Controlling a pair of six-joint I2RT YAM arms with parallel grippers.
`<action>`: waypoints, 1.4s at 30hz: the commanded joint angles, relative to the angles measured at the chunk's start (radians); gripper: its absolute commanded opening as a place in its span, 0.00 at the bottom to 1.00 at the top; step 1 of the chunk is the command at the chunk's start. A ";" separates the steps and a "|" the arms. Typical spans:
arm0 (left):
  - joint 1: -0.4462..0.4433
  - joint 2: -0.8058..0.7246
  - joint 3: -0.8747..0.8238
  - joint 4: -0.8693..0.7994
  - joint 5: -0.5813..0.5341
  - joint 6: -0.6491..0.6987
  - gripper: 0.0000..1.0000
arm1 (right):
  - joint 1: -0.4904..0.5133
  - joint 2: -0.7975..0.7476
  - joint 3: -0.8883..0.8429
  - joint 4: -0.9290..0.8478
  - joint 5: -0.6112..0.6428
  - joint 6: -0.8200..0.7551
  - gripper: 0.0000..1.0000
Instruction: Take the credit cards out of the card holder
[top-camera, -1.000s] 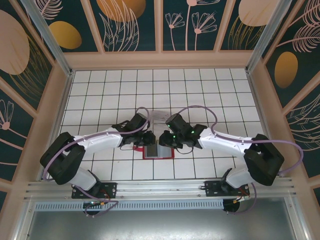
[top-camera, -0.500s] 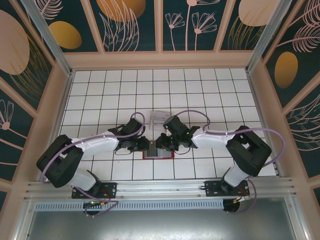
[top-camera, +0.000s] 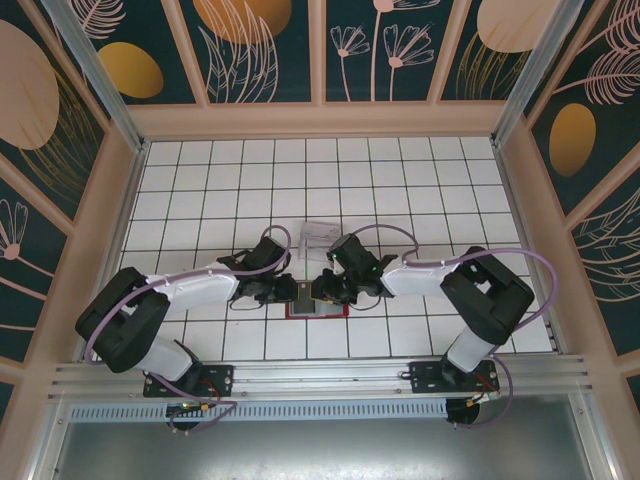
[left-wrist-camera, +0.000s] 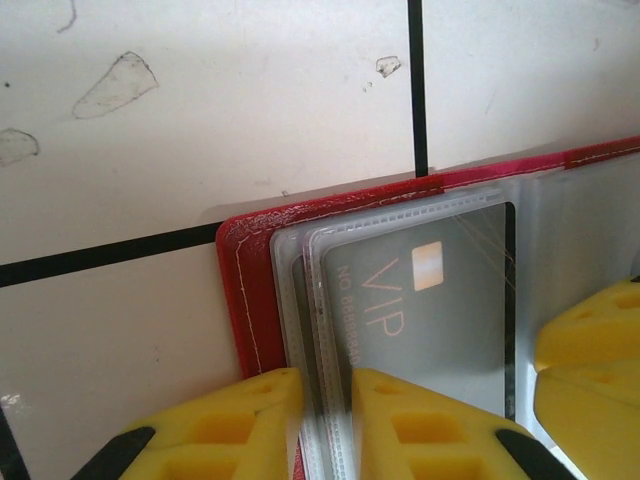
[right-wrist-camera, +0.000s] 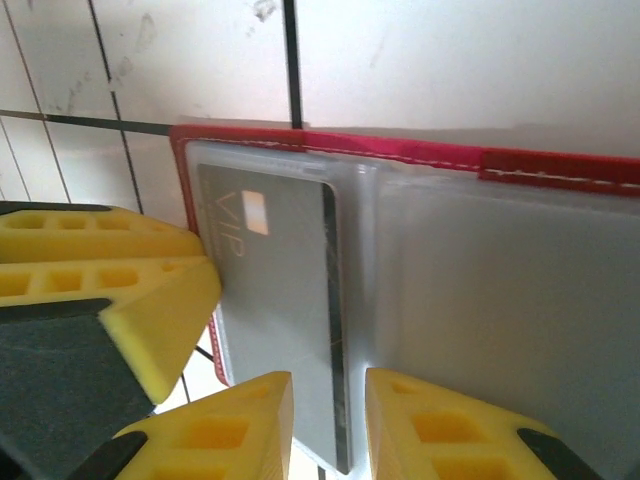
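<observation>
Card holder (top-camera: 317, 304) lies open and flat on the white tiled table (top-camera: 400, 190), in the middle near its front edge, red cover down and clear sleeves (left-wrist-camera: 300, 300) facing up. One grey card (left-wrist-camera: 430, 320) with a gold chip and gold "VIP" lettering sits inside the sleeves on the holder's left half, not drawn out; whether more cards lie beneath it cannot be told. The left tool (left-wrist-camera: 325, 385) stands over the outer left edge of that half, its yellow fingers set narrowly apart with the sleeve edges running up between them; whether the pads actually press the plastic cannot be told. The right tool (right-wrist-camera: 328, 385) comes in from the opposite side, its fingers also narrowly apart, straddling the card's inner edge beside the fold; a real pinch on it cannot be told either. Each wrist view catches the other tool's yellow fingers close beside the card. From above, both arms reach inward and their tools nearly meet over the holder. A small clear object (top-camera: 318, 232) rests on the table farther back, apart from the holder.
</observation>
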 joint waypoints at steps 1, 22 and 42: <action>0.001 0.037 -0.029 -0.040 -0.014 0.021 0.22 | -0.008 0.021 -0.014 0.033 -0.018 -0.020 0.27; 0.000 0.055 -0.026 -0.041 -0.005 0.022 0.17 | -0.001 0.037 -0.009 0.058 -0.047 -0.028 0.28; 0.000 0.053 -0.025 -0.040 0.001 0.021 0.13 | 0.023 0.019 0.020 0.086 -0.047 -0.062 0.29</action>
